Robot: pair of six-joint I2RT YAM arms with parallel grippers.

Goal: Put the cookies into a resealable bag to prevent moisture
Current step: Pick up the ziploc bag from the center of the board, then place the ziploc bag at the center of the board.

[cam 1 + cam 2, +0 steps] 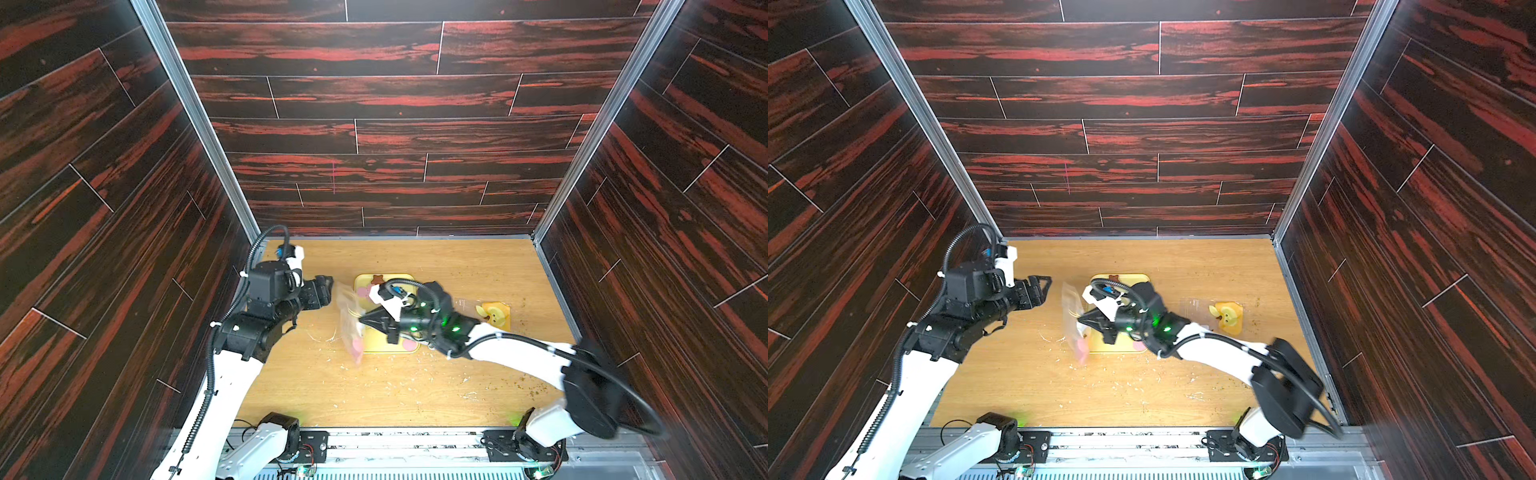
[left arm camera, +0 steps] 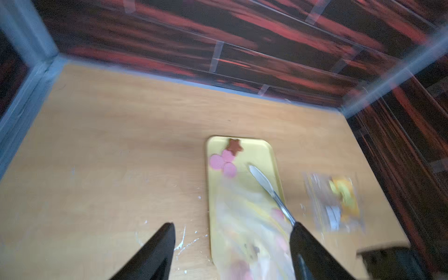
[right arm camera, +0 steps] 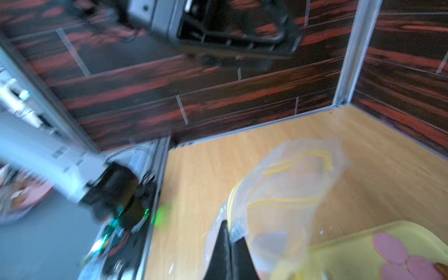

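Cookies [image 2: 223, 161] lie two ways from my right gripper [image 1: 365, 320], clamped on the clear bag's [image 1: 348, 320] edge: some low in that hanging bag, others beyond on the tray's [image 2: 261, 155] far end. My left gripper [image 1: 327, 286], spread and empty, is beside the bag's top.

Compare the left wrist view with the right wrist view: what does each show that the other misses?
Only the left wrist view shows a butter knife lying on the yellow tray and a second bag with a yellow print on the table, framed by the left fingers spread apart. Only the right wrist view shows the right fingers closed on an edge of the clear bag. Both show the tray, pink cookies on it, the clear bag and the table.
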